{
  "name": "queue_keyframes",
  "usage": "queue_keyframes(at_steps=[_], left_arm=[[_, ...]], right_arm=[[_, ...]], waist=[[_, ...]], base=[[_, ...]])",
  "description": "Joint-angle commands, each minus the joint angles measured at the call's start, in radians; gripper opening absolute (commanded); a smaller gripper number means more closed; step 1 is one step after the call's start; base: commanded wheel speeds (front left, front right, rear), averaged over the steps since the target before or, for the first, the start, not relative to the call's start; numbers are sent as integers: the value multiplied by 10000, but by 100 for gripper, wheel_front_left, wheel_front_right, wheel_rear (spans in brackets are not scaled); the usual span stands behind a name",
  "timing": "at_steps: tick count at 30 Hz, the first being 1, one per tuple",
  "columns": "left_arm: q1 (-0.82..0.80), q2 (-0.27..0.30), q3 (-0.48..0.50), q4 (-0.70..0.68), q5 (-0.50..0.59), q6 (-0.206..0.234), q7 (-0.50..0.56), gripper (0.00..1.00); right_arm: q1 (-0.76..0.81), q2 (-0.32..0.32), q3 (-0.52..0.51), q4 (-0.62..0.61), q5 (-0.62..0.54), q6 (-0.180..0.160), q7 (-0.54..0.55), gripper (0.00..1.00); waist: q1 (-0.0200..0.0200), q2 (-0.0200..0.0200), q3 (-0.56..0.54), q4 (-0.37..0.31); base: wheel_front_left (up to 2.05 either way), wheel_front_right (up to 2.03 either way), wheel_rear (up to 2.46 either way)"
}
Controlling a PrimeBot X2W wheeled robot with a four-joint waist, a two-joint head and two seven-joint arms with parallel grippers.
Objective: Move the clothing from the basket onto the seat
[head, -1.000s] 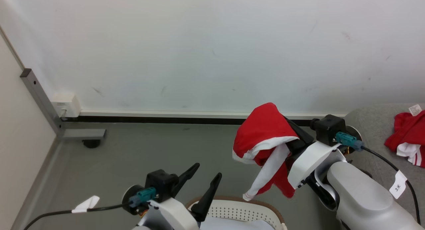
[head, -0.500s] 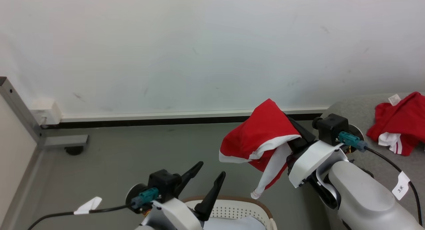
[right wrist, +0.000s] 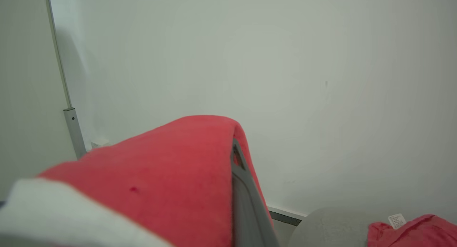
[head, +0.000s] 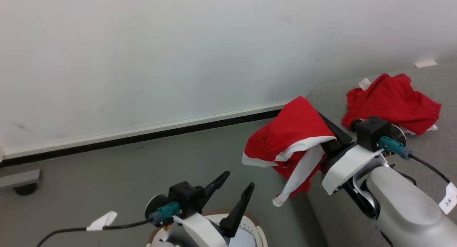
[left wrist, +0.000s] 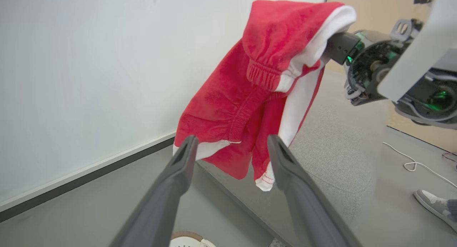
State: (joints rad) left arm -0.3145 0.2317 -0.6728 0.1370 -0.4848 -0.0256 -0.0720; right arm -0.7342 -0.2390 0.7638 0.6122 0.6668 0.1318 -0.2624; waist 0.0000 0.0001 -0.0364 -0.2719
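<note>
At the bottom of the head view the basket (head: 257, 230) sits on the floor, and the part of its inside that shows holds a white pad (head: 245, 240). Over it hovers the left gripper (head: 239, 179), jaws spread wide with nothing between them. Farther out and to the right, the right gripper (head: 332, 132) has its jaws pressed together, pinching a red garment (head: 289, 136). The garment drapes over the fingers and hangs in the air, white trim dangling, off the floor (head: 125, 175) and just beside the edge of the seat (head: 428, 147). Well back on the seat lies a second garment (head: 392, 104), crumpled, its white label (head: 365, 84) at the far left corner. It lies wholly on the grey fabric, well apart from the basket. Beyond stands the wall (head: 178, 61) with a dark baseboard (head: 160, 134).
</note>
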Motion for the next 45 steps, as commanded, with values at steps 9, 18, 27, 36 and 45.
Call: queue_keyframes(at_steps=[9, 18, 27, 36, 45], left_arm=[[-34, -152, -248, -159, 208, -17, -120, 100], [-222, -77, -347, -457, 259, 61, -86, 100], [-1337, 548, -341, -1397, 795, -208, 476, 100], [-3033, 1159, -63, -2625, 1020, -589, 1150, 100], [-3623, 1799, 381, -3438, 1027, -655, 1407, 100]], right_arm=[[460, -506, -218, -778, -295, -22, -35, 0], [555, -753, -704, -1264, -375, -22, -1, 0], [-646, -726, -3107, -1391, -1201, -22, -27, 0], [-3761, -1638, -7100, -955, -3100, -24, 408, 0], [-5099, -2448, -10570, 18, -5347, -24, 1341, 0]], waist=[[0, -1, 290, -1643], [0, -1, 881, -2363], [0, -1, 3365, -1830], [0, -1, 6222, -584], [0, -1, 7990, -20]], base=[[0, 0, 0], [0, 0, 0], [0, 0, 0], [0, 0, 0], [0, 0, 0]])
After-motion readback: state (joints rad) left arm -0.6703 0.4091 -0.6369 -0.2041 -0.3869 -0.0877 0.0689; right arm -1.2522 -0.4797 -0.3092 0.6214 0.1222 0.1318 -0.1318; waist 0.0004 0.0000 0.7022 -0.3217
